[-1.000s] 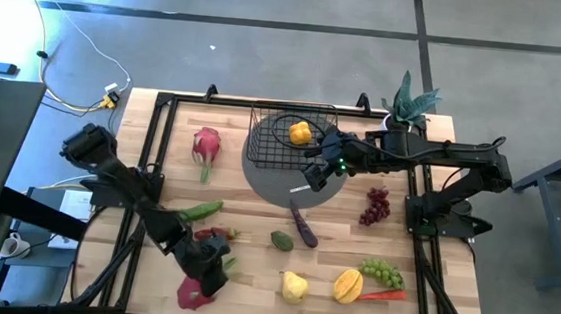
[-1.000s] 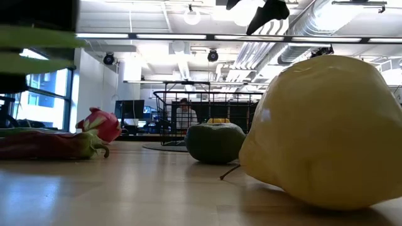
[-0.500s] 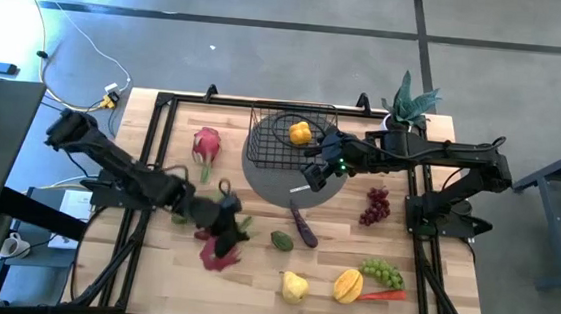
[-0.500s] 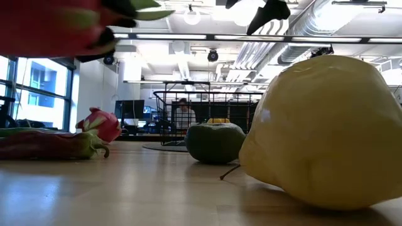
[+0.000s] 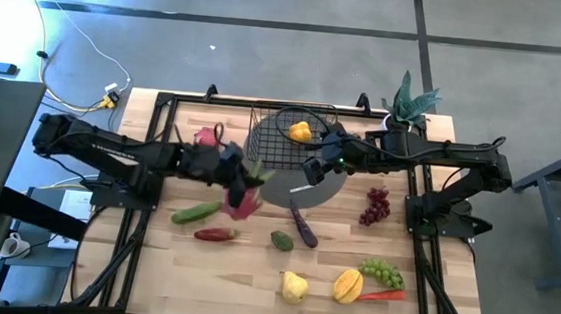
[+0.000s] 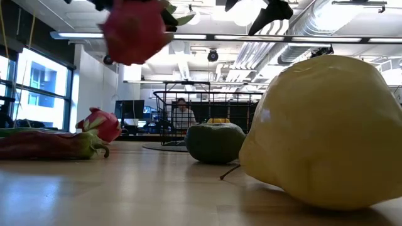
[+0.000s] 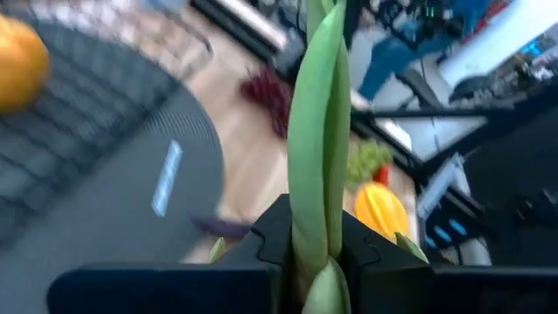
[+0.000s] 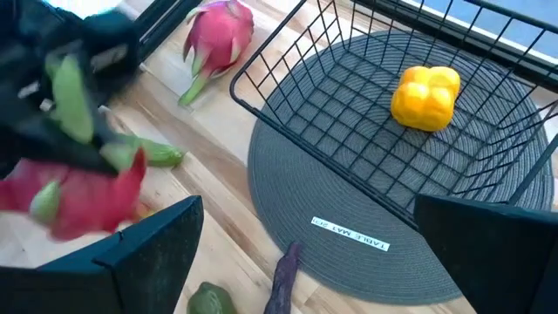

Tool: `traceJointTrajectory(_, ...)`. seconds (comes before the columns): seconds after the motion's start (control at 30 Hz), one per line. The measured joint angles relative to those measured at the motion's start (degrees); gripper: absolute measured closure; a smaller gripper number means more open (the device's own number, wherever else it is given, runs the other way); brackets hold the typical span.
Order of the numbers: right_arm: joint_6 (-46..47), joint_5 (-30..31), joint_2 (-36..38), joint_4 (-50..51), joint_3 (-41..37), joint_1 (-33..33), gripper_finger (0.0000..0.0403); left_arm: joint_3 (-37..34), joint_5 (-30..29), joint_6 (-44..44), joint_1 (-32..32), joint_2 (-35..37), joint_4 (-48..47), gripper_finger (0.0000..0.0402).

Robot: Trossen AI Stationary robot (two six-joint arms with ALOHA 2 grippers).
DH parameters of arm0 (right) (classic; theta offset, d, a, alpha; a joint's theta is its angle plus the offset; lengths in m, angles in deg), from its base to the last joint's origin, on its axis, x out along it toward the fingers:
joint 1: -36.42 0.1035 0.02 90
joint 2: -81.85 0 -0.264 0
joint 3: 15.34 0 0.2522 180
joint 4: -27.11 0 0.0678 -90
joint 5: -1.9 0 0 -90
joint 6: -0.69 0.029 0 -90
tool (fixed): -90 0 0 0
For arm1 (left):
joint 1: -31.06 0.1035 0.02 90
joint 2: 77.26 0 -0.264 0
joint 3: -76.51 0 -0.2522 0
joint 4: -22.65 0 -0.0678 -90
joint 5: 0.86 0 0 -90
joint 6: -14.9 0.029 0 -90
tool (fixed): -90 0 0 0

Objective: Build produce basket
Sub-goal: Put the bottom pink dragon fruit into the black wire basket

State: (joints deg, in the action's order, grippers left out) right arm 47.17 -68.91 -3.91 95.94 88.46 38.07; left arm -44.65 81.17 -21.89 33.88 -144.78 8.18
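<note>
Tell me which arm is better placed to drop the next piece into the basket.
Left. Its end effector holds a pink dragon fruit beside the basket; the right end effector hangs open and empty by it.

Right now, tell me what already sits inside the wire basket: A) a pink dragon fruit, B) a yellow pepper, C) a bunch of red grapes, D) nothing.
B: a yellow pepper lies alone on the basket floor; the left gripper holds a dragon fruit outside it.
</note>
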Motion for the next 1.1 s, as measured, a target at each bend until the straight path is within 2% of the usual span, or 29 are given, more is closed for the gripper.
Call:
traceJointTrajectory(0.23, -0.19, 0.33, 0.00, 0.02, 0.00, 0.00, 0.0004, 0.00, 3.32, 7.55, 6.15, 1.11, 4.25, 0.0378)
traceJointTrajectory(0.37, 0.08, 3.07, 0.00, 0.02, 0.00, 0.00, 0.0004, 0.00, 3.26, 10.50, 9.75, 1.11, 8.78, 0.0377)
traceJointTrajectory(0.53, 1.56, 9.16, 0.00, 0.00, 0.00, -0.15, 0.0004, 0.00, 1.63, 13.97, 14.46, 1.11, 13.86, 0.0378)
traceJointTrajectory(0.77, 4.31, 21.20, 0.00, -0.48, 0.00, -0.55, 0.0004, 0.00, -1.96, 15.64, 21.02, 1.09, 18.80, 0.0376)
traceJointTrajectory(0.87, 5.13, 23.90, 0.00, -0.58, 0.00, -1.60, 0.0004, 0.02, -2.12, 18.95, 23.42, 0.59, 21.44, 0.0377)
traceJointTrajectory(1.1, -1.08, 23.78, 0.00, -2.22, 0.00, -5.94, 0.0004, 0.04, -2.12, 21.15, 28.00, -3.77, 25.06, 0.0376)
